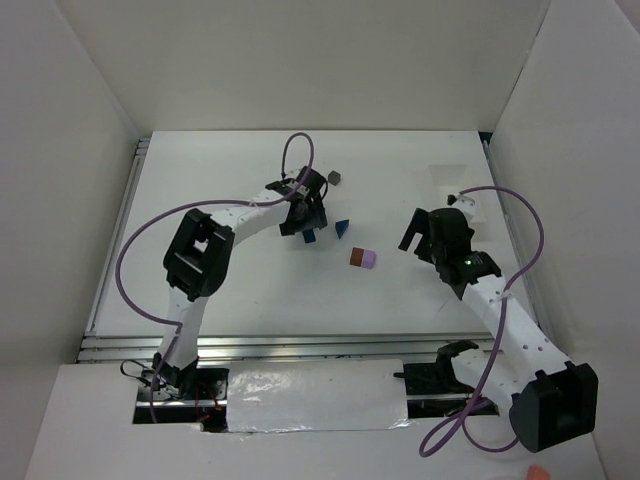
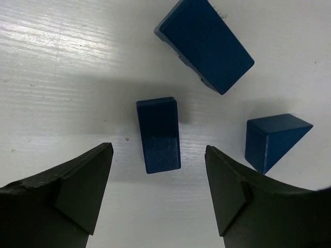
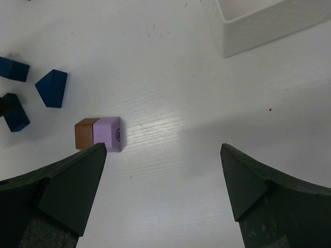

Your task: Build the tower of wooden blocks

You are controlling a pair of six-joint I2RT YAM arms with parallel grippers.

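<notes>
The wood blocks lie loose on the white table and no tower stands. A lavender block (image 1: 368, 259) (image 3: 107, 133) touches a brown-orange block (image 1: 356, 258) (image 3: 84, 133) side by side. A small blue oblong block (image 2: 158, 135) lies flat just ahead of my left gripper (image 1: 310, 230) (image 2: 158, 148). Its jaws are open on either side of the block's near end and do not touch it. A larger blue block (image 2: 207, 44) and a blue wedge (image 1: 343, 228) (image 2: 274, 138) lie beside it. A grey block (image 1: 334, 178) sits further back. My right gripper (image 1: 425, 232) (image 3: 163, 147) hangs open and holds nothing, to the right of the lavender block.
A white rectangular tray (image 3: 258, 23) stands at the back right, past the right gripper. White walls close in the table on the left, back and right. Purple cables loop off both arms.
</notes>
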